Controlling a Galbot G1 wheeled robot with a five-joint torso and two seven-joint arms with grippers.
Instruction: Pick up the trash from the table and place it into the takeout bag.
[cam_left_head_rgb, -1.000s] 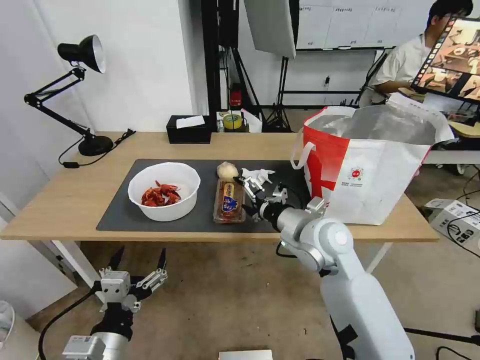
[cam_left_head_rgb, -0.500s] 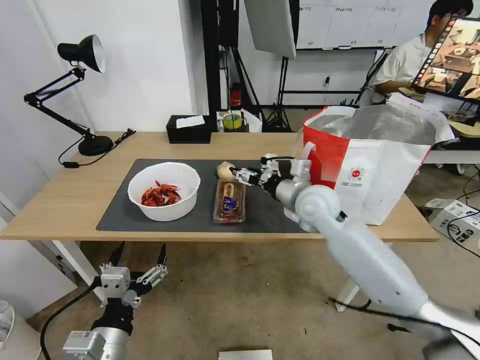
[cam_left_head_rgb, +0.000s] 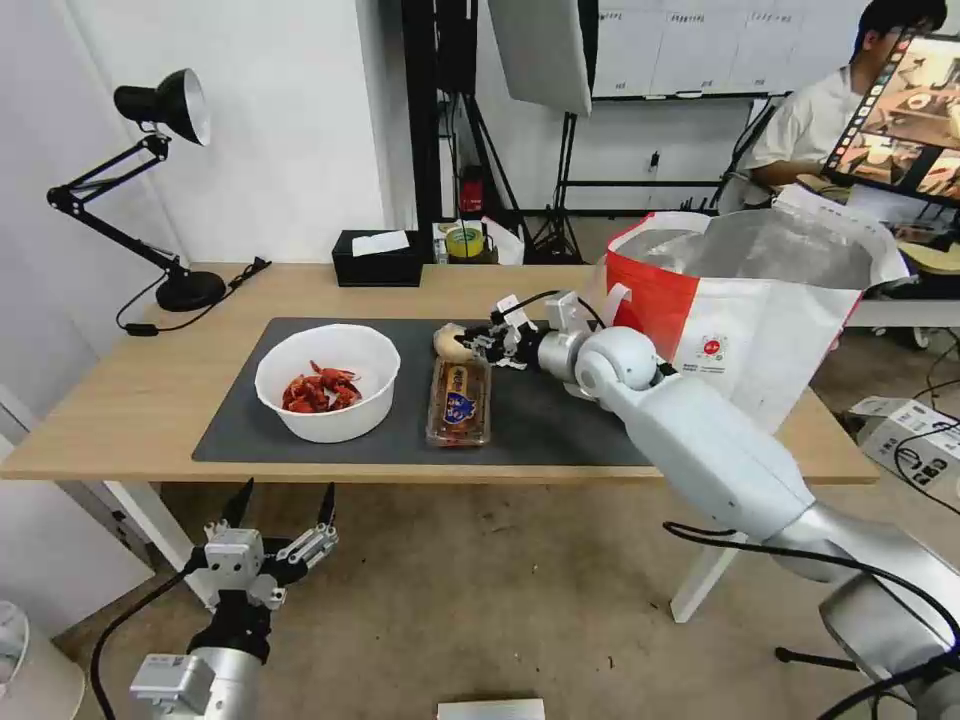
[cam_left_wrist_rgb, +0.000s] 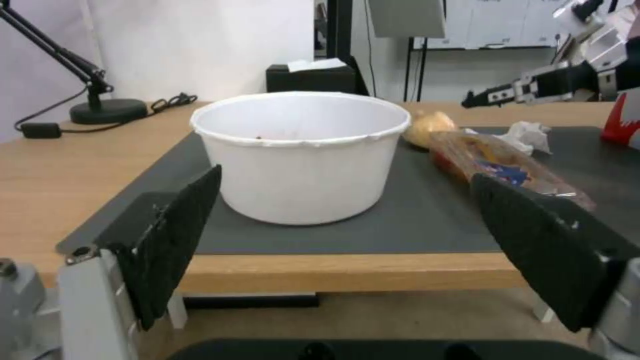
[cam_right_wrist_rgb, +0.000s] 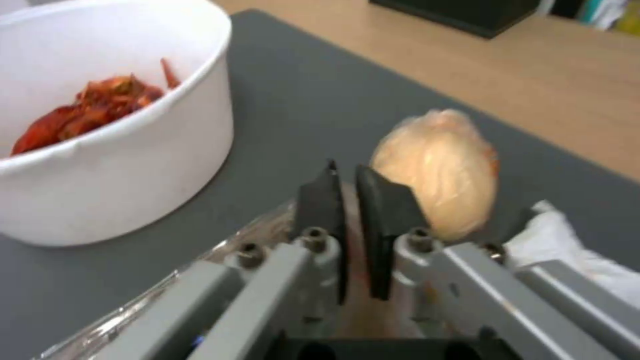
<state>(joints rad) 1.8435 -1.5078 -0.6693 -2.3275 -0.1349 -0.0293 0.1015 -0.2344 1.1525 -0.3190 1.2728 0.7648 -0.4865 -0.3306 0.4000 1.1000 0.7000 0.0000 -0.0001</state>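
Beige wrapped ball, on mat beside right hand, fingers pressed together, empty: spread before straddling; left hand spread, idle.

White wall behind. Black desk lamp with jointed arm at far left, its round base on wood, cable trailing beside. Black tissue box at back edge. Dark stand poles and grey reflector panel behind. Whiteboard on far wall. Floor grey-brown, worn. Cardboard box on floor at right.
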